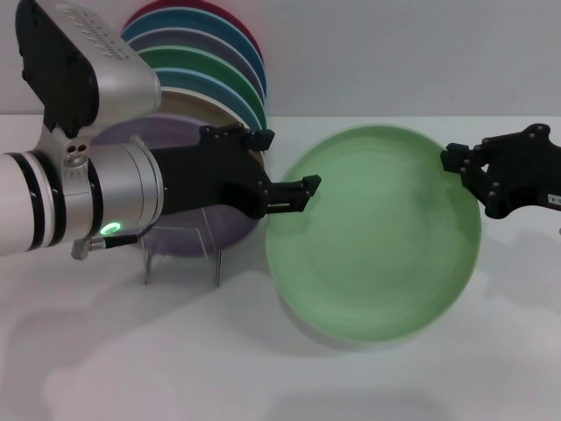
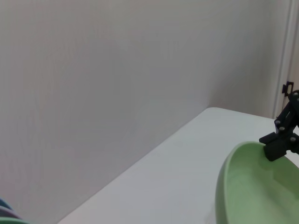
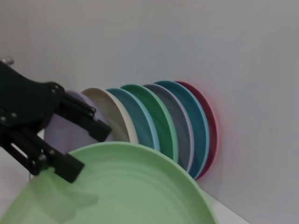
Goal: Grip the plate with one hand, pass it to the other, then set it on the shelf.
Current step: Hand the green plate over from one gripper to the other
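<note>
Two grippers meet on one plate point(image 1: 377, 237), the pale green one, held up off the white table point(image 1: 175, 368) with its face tilted toward the head camera; being round, it has no long axis to call. Its lower rim sits nearest the table's front edge, with a shadow under it.

Left gripper point(image 1: 294, 195), black on the bulky white-and-black arm with a green light, is at the plate's left rim; jaws are nearly wide open, not closed down on the rim. Right gripper point(image 1: 465, 162), black and slim-fingered, touches the plate's upper right rim; whether it clamps or only touches, cannot tell from the head view.

Left wrist view shows part of the plate's inner face and its rim point(image 2: 243, 186), with the right gripper point(image 2: 275, 147) sitting on it, fingers straddling the edge, plus the table's back corner against the bare wall point(image 2: 117, 84). Right wrist view shows the plate's concave face point(image 3: 126, 186), with the left gripper point(image 3: 70, 168) on its rim, one finger in front and one behind.

Clear plate stand point(image 1: 180, 250) stands behind the left arm, toward the table's back left, seen in the head view only. Lavender plate point(image 1: 149, 140) sits just behind it. Farthest back, a row of coloured plates point(image 3: 163, 121) leans on edge against the wall, cream nearest through teal, green, grey-blue to dark red; the right wrist view shows them best.
</note>
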Controlling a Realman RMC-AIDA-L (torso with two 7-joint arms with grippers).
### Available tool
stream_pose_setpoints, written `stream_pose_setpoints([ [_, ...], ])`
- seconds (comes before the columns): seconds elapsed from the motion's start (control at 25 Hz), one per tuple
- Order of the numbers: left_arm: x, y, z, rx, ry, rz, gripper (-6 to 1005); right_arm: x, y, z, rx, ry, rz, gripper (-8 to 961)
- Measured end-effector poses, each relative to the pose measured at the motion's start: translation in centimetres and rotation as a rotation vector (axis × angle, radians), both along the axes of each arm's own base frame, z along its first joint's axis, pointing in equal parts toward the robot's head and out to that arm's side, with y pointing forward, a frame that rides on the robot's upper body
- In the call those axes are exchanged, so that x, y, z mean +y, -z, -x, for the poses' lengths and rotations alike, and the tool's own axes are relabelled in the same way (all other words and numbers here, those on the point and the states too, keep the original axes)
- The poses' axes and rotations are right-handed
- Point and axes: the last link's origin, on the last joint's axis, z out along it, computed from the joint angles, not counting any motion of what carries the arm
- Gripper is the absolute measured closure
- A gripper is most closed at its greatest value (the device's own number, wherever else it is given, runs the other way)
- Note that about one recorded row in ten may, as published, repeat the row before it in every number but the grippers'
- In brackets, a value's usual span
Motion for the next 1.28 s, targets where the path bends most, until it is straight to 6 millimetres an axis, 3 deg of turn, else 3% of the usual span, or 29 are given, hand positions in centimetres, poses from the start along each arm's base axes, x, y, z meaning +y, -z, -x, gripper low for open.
stream_pose_setpoints([
  [0.48,0.0,0.2,-0.1,0.025,0.02,0.016,298,0.0,0.1,0.3,0.001,-0.011,0.003,940],
  [0.6,0.1,0.5,-0.2,0.038,0.031,0.014,526,0.0,0.1,0.4,0.003,-0.017,0.003,940],
  [1.04,0.1,0.4,-0.5,0.031,0.045,-0.018,764,-0.2,0.1,0.7,0.074,-0.028,0.013,923],
  [1.2,-0.1,0.4,-0.7,0.024,0.052,-0.018,912,-0.9,0.0,0.5,0.12,-0.038,0.031,901],
  [1.28,-0.2,0.2,-0.8,0.022,0.057,-0.023,913,-1.2,-0.1,0.1,0.149,-0.024,0.019,890],
])
